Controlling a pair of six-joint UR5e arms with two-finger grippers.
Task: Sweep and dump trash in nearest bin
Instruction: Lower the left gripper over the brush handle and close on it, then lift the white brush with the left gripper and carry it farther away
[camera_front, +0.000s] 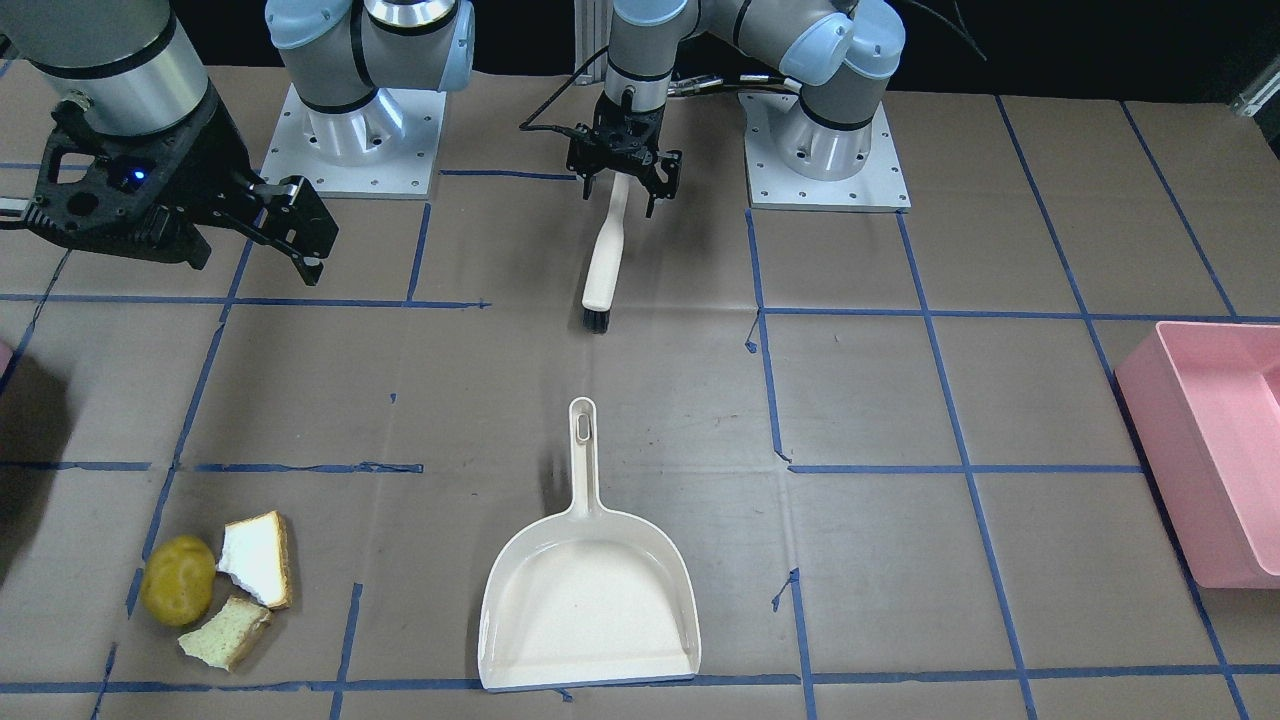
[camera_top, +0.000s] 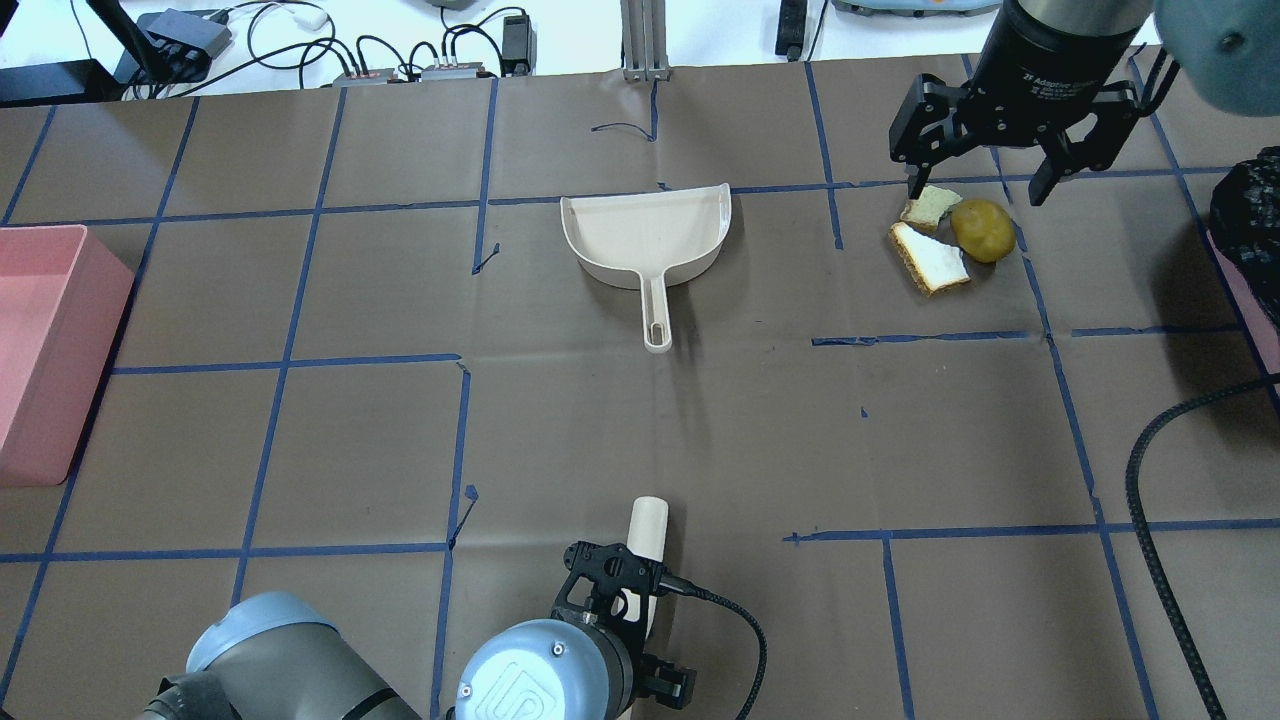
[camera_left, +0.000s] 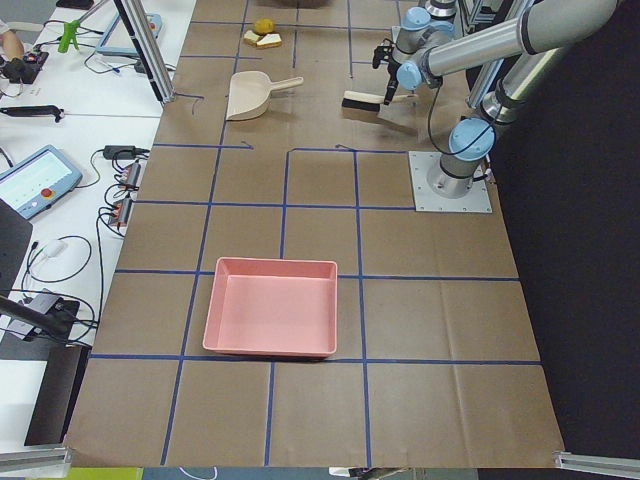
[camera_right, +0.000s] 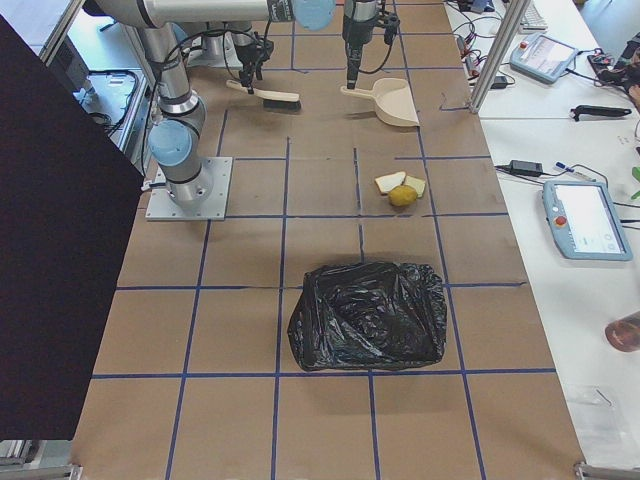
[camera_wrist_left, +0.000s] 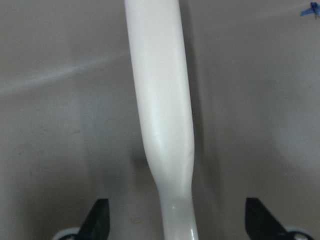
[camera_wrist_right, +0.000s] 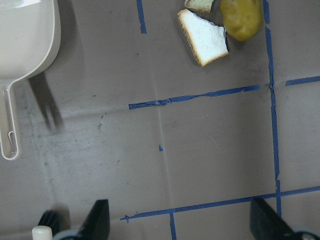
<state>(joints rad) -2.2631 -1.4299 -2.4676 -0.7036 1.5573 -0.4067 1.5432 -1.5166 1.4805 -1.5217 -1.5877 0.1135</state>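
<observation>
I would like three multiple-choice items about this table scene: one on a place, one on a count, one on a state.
1. Where does the cream plastic dustpan lie?
A. flat on the brown table, held by no gripper
B. inside the pink tub
C. on top of the bread

2. How many torn white bread pieces lie beside the round yellow-brown potato-like lump?
A. one
B. two
C. four

3. How does the left gripper stand at the white brush handle?
A. shut tight on it
B. far from it
C. open, one finger on each side

Key: 1 A, the front-facing view shows it alone on the table. 2 B, two pieces touch the lump. 3 C, the left wrist view shows gaps between both fingers and the handle.
</observation>
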